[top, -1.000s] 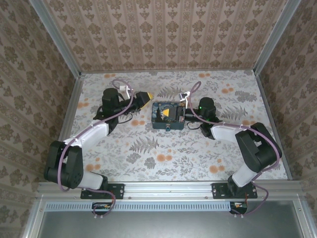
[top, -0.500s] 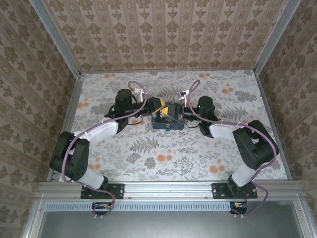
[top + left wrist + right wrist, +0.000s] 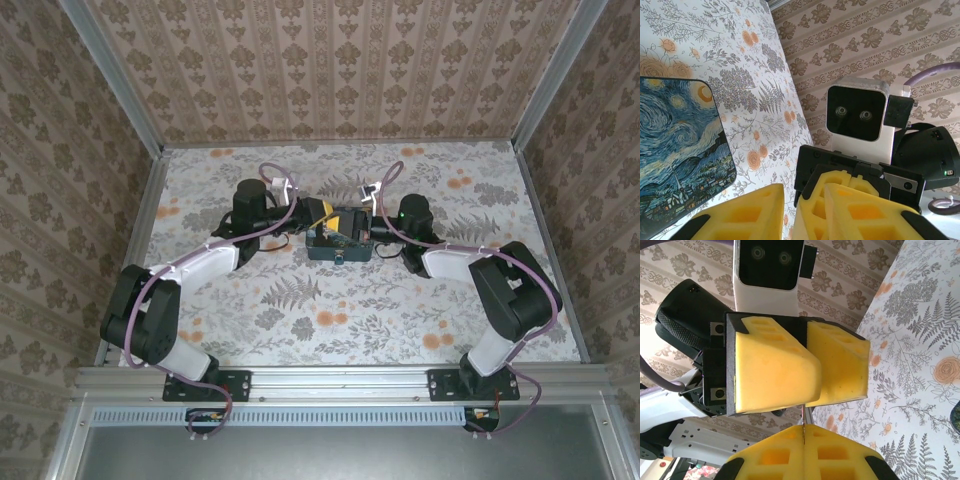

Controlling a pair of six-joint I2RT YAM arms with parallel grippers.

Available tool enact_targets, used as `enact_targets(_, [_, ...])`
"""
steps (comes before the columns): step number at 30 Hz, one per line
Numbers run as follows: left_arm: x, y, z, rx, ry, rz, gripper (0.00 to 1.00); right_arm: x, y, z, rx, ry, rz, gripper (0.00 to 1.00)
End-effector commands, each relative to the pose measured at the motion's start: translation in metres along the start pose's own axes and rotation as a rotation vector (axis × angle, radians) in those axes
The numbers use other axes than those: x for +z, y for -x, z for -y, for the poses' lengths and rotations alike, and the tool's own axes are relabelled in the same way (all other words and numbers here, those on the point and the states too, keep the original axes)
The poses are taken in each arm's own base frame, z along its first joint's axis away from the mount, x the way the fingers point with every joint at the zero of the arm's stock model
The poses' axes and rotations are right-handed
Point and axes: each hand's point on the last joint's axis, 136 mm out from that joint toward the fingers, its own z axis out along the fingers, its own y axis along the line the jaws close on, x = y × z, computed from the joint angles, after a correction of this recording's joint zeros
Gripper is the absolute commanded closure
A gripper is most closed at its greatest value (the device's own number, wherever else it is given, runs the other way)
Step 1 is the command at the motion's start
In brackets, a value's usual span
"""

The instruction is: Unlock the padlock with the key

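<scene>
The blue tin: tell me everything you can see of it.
The blue tin is a small rectangular box with rounded corners, dark teal from above; its glossy lid carries a swirling night-sky painting with a yellow moon. It looks like metal and lies flat on the floral table, mid-table. The left gripper and right gripper meet over its far half; they do not touch it.

The table [image 3: 330,320] has a white top covered in grey ferns and orange flowers. One blue tin box [image 3: 340,255] sits flat on it, near the middle and a bit toward the back. The box lid [image 3: 675,150] shows a swirly night sky.
</scene>
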Motion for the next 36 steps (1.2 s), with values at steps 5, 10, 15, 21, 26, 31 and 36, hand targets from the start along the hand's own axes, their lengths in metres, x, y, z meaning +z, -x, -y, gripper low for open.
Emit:
enact_targets(5, [0.000, 0.005, 0.014, 0.050, -0.041, 0.008, 0.82, 0.002, 0.007, 0.001, -0.029, 0.003, 0.014, 1.00])
enact_targets(10, [0.001, 0.003, 0.014, 0.051, -0.043, 0.003, 0.93, 0.003, 0.009, 0.002, -0.025, 0.001, 0.020, 1.00])
enact_targets(15, [0.000, 0.006, 0.014, 0.054, -0.037, 0.018, 1.00, 0.001, 0.013, 0.002, -0.022, -0.002, 0.038, 0.94])
enact_targets(21, [-0.003, 0.022, 0.020, 0.067, -0.019, 0.095, 1.00, -0.027, 0.032, 0.008, -0.006, -0.056, 0.168, 0.58])
enact_targets(26, [-0.004, 0.036, 0.028, 0.062, -0.035, 0.166, 1.00, -0.039, 0.052, 0.008, 0.017, -0.074, 0.294, 0.48])
enact_targets(31, [-0.005, 0.053, 0.029, 0.047, -0.020, 0.282, 1.00, -0.043, 0.072, 0.005, 0.048, -0.034, 0.431, 0.45])
enact_targets(36, [-0.003, 0.060, 0.026, 0.020, -0.008, 0.354, 1.00, -0.029, 0.080, -0.003, 0.054, 0.020, 0.459, 0.45])
